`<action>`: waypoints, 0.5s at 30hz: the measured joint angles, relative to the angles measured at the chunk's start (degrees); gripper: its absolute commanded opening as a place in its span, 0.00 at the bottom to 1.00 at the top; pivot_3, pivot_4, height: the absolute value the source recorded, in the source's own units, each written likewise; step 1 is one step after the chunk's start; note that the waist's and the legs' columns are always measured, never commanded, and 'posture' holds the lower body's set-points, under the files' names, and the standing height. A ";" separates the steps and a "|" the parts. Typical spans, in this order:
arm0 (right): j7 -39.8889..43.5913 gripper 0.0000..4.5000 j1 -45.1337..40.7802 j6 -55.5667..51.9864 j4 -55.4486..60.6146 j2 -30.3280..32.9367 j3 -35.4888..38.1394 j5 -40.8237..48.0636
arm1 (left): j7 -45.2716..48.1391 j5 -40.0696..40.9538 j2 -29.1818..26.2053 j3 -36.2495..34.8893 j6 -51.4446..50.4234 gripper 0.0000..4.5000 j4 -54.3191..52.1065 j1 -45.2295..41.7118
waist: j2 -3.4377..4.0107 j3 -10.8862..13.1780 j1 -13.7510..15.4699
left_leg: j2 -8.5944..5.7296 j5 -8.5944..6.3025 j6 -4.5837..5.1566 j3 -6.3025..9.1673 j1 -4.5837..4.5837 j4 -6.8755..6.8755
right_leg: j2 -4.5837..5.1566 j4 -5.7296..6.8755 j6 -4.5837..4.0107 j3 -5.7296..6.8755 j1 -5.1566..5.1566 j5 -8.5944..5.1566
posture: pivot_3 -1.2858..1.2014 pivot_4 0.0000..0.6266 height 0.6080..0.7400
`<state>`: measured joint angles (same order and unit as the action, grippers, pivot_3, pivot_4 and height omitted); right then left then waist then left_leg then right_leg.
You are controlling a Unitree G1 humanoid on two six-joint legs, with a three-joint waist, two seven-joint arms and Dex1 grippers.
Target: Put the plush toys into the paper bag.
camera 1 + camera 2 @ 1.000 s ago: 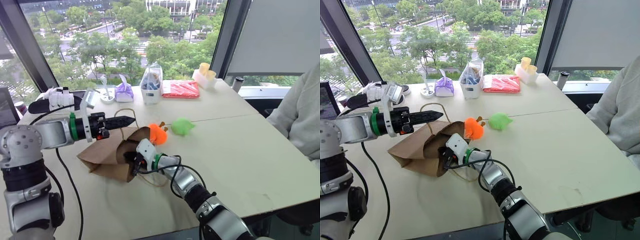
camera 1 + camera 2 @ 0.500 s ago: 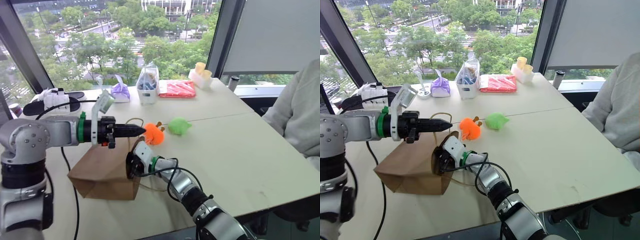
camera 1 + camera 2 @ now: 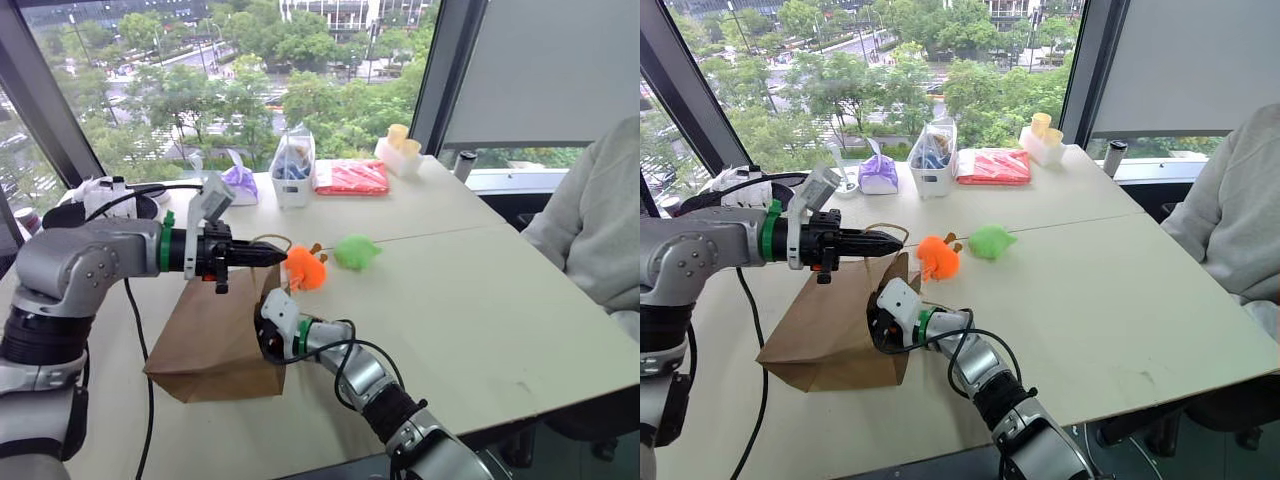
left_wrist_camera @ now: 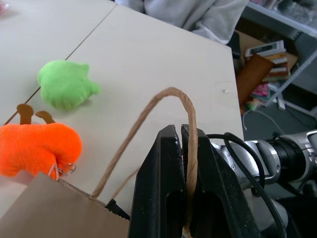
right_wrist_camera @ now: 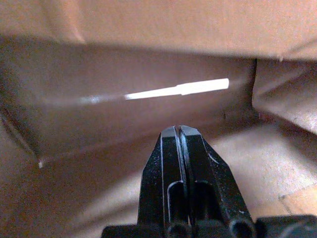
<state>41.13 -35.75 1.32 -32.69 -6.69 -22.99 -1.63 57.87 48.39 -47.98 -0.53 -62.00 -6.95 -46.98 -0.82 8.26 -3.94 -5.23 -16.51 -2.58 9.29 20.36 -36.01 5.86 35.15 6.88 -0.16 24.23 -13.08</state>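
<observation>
The brown paper bag (image 3: 210,340) stands tilted on the table, its mouth facing right. My left gripper (image 4: 177,130) is shut on the bag's twisted paper handle (image 4: 148,111) and holds it up, just left of the toys. My right gripper (image 5: 177,130) is shut with nothing in it, its fingers inside the bag's mouth (image 3: 262,338). The orange plush toy (image 3: 305,268) lies on the table just beyond the bag's top edge. The light green plush toy (image 3: 357,251) rests a little to its right. Both toys are outside the bag.
Along the window edge stand a purple pouch (image 3: 241,182), a clear plastic bag of items (image 3: 293,170), a red packet (image 3: 358,177) and a box with yellow cups (image 3: 400,150). A person's grey sleeve (image 3: 600,230) is at the table's right side.
The bag turned on the table and is still tilted, with its mouth facing right. My left gripper shifted right and rolled with the handle. My right gripper drew back slightly, staying in the mouth.
</observation>
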 measured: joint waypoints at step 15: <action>-6.04 0.00 -1.44 2.56 -7.53 -0.99 -0.95 -3.73 | 1.68 4.65 1.92 -3.34 -5.36 0.03 2.22 -4.40 | -0.02 -0.01 -0.06 | 0.02 0.00 0.00 -0.02 -0.02 -0.03 | -0.01 0.06 0.00 -0.06 0.02 0.00 | 0.52 0.24 1.00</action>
<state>35.09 -37.19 3.88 -40.23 -7.68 -23.94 -5.36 59.55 53.04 -46.07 -3.86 -67.36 -4.73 -51.38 -0.84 8.25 -4.00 -5.21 -16.51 -2.58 9.27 20.35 -36.04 5.85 35.20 6.88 -0.23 24.26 -13.08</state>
